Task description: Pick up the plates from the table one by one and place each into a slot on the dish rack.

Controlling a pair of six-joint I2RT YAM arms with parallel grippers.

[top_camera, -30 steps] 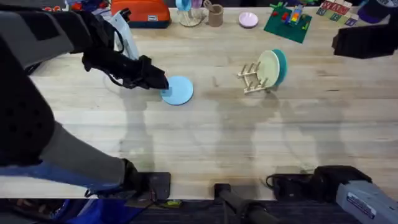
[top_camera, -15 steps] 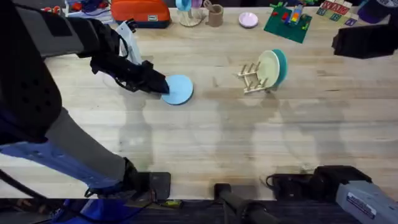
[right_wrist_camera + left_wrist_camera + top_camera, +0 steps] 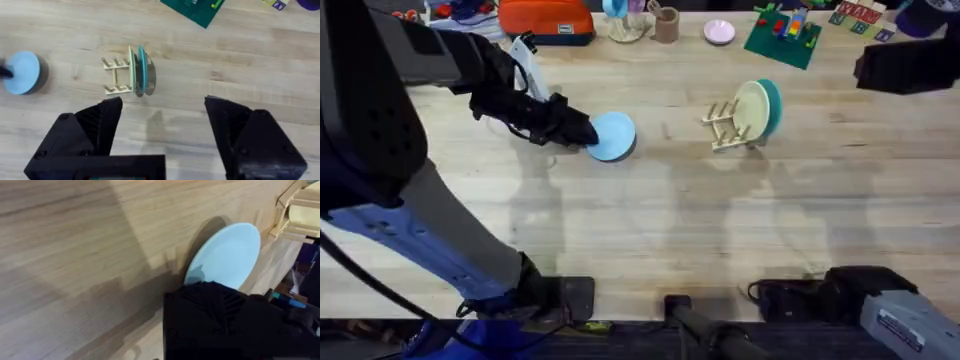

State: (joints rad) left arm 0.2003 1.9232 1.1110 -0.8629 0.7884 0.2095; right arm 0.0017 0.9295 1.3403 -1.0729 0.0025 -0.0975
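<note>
My left gripper (image 3: 583,133) is shut on the near-left rim of the light blue plate (image 3: 613,136), which is tilted up off the table (image 3: 650,220) and casts a shadow under itself. The left wrist view shows the plate (image 3: 226,254) beyond the black gripper (image 3: 201,284). To the right stands the dish rack (image 3: 724,126) with a cream plate (image 3: 751,108) and a teal plate (image 3: 773,105) upright in its slots. My right gripper (image 3: 905,66) hangs high at the far right, open. Its wrist view looks down on the rack (image 3: 115,76), both racked plates (image 3: 132,70) and the blue plate (image 3: 22,72).
Along the table's back edge are an orange case (image 3: 546,20), a cup (image 3: 666,24), a small pink dish (image 3: 719,32) and a green baseplate with bricks (image 3: 782,38). Bare wood lies between the blue plate and the rack.
The left gripper has carried the light blue plate a little to the right and tipped it up off the wood. The right arm has held still.
</note>
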